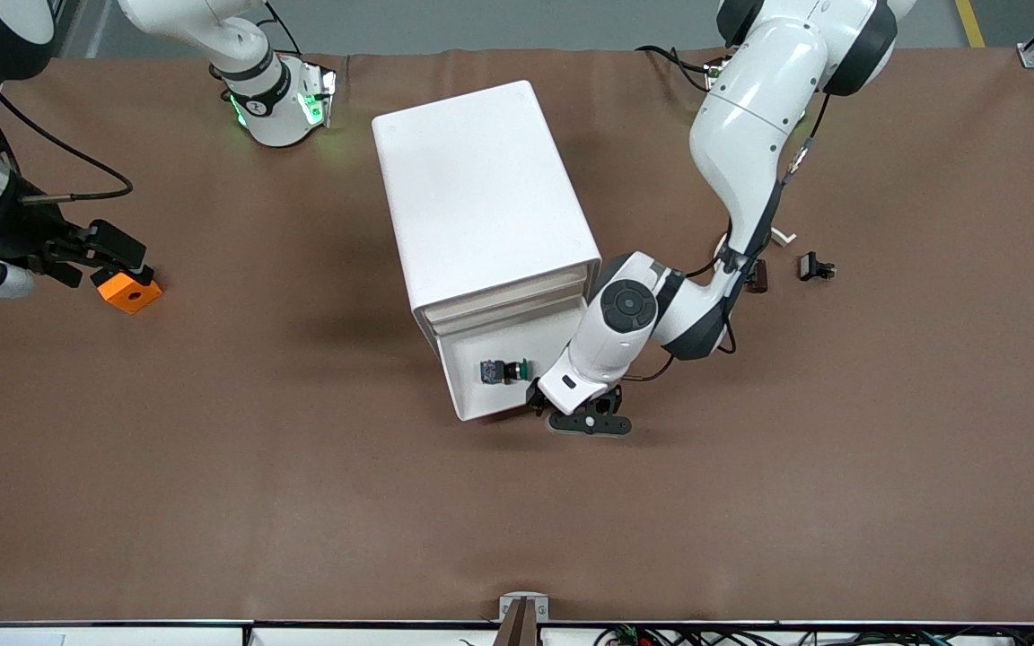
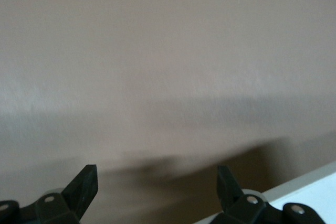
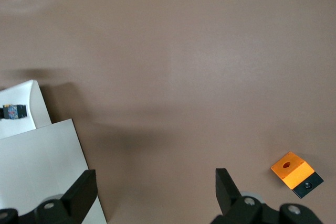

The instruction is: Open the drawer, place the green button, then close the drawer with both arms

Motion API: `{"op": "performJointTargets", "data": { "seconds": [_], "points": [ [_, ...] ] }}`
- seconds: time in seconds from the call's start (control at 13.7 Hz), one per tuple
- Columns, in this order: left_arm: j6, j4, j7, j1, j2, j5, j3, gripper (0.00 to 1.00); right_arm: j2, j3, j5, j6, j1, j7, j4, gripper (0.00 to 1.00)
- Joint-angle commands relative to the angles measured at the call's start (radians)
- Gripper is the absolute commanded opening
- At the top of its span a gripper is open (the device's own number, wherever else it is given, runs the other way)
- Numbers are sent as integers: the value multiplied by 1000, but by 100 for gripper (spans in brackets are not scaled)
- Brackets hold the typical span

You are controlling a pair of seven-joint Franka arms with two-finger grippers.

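Fingers [image 1: 605, 405] of left gripper [image 1: 589, 420] spread, beside open drawer [image 1: 481, 395] — button [image 1: 505, 371] inside

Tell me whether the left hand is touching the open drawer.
Cannot tell. In the front view the left hand sits at the drawer front corner, with no gap or contact plainly shown; the left wrist view shows only the drawer's edge beside one finger.

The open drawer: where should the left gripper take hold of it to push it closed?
Probably the drawer's front panel, approached from the front camera's side. It stands pulled out with the button inside, and the open left gripper is already beside that front edge.
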Motion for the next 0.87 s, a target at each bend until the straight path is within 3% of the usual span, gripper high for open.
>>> {"op": "performJointTargets", "data": {
  "seconds": [0.0, 0.22, 0.36, 0.66, 0.8],
  "points": [
    [-56, -17, -49, -25, -16, -17, -12, 100, -12, 11, -13, -4, -17, 20, 2, 100],
    [-88, -17, -91, -42, -14, -17, -13, 100, -11, 19, -11, -1, -34, 20, 2, 100],
    [-93, -17, -111, -53, -14, -17, -26, 100, -9, 55, -10, -1, -81, 20, 13, 100],
    [-93, -25, -148, -51, -14, -17, -53, 100, -8, 348, -10, 1, -362, 20, 14, 100],
    [-93, -29, -157, -51, -14, -19, -64, 100, -8, 416, -10, 1, -436, 20, 14, 100]
  ]
}}
